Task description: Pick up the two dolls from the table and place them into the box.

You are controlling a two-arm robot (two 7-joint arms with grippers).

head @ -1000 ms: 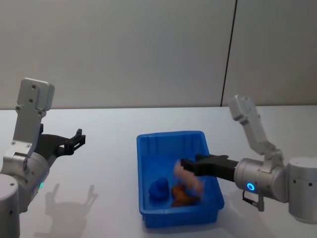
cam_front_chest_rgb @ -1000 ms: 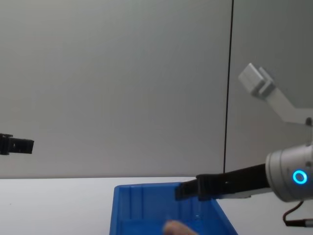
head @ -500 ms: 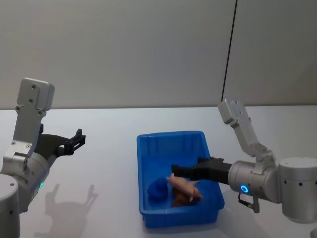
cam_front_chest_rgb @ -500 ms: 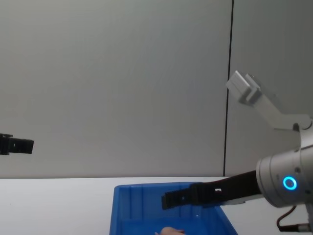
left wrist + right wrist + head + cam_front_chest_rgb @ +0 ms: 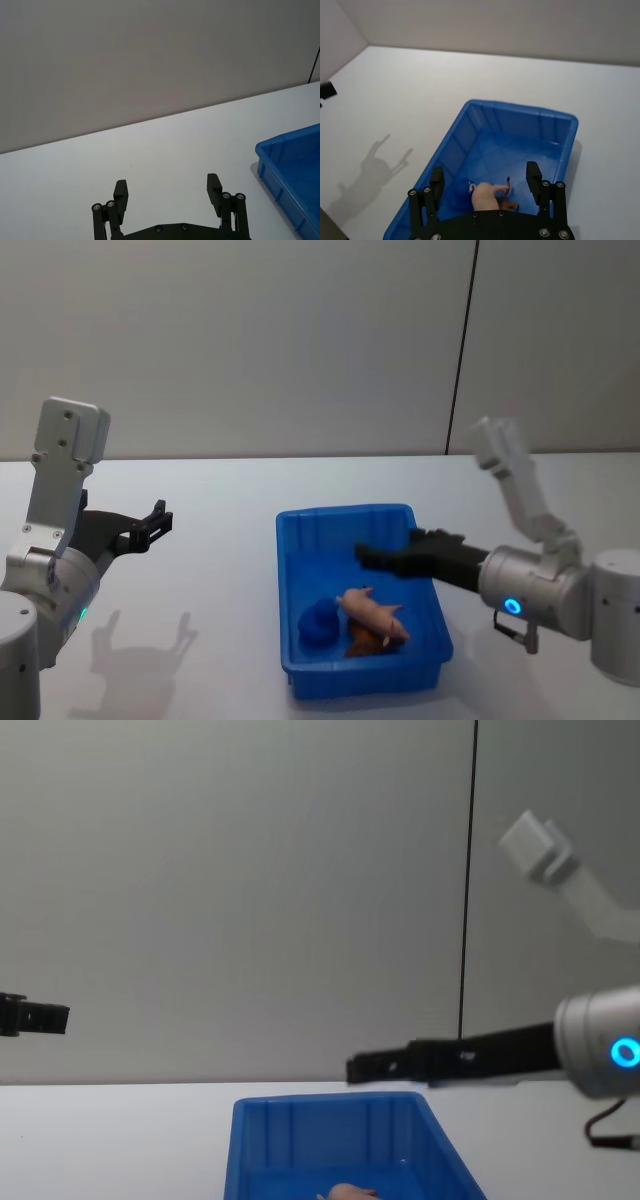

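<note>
I see both dolls, the pink doll (image 5: 373, 613) and the brown doll (image 5: 366, 641), inside the box (image 5: 300, 540), so I would lift the empty right gripper (image 5: 485, 181), fingers open, straight above it, while the left gripper (image 5: 169, 191) waits open beside the box.

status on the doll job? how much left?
Looks done: the peach doll and the reddish-brown doll both lie inside the blue box. In hand: nothing; the right gripper is open above the box, and the left gripper is open over the table. Left: nothing visible.
</note>
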